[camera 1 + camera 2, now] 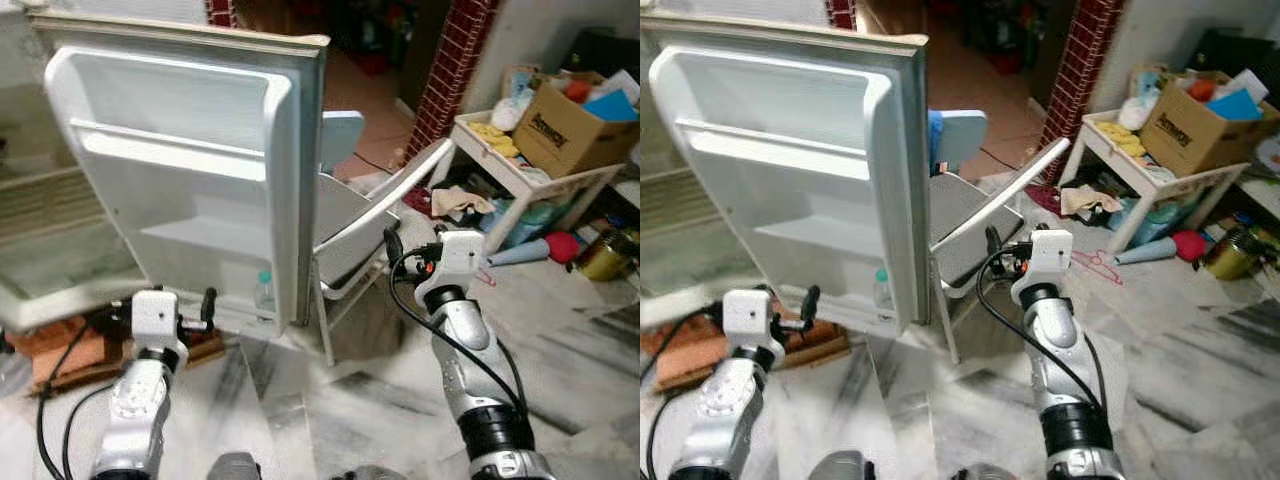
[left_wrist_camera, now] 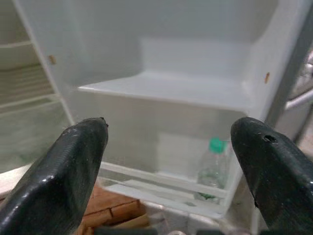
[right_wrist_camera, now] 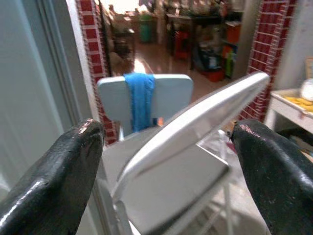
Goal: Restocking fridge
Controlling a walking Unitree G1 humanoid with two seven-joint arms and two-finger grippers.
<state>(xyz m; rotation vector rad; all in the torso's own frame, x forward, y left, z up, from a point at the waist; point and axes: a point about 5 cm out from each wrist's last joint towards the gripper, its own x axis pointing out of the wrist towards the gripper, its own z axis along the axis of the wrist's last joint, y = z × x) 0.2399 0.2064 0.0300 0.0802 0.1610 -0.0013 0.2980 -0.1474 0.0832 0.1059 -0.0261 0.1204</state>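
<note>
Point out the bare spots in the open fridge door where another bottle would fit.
White fridge door: its middle shelf is bare, and the bottom rack is free beside the clear green-capped bottle at its outer end. The folding chair crowds the door's edge.

You can spot dark lettering on the side of the cardboard box point(image 1: 572, 128) over at 2 o'clock, but it's too blurry to read. Nothing else you're looking at carries readable text.
</note>
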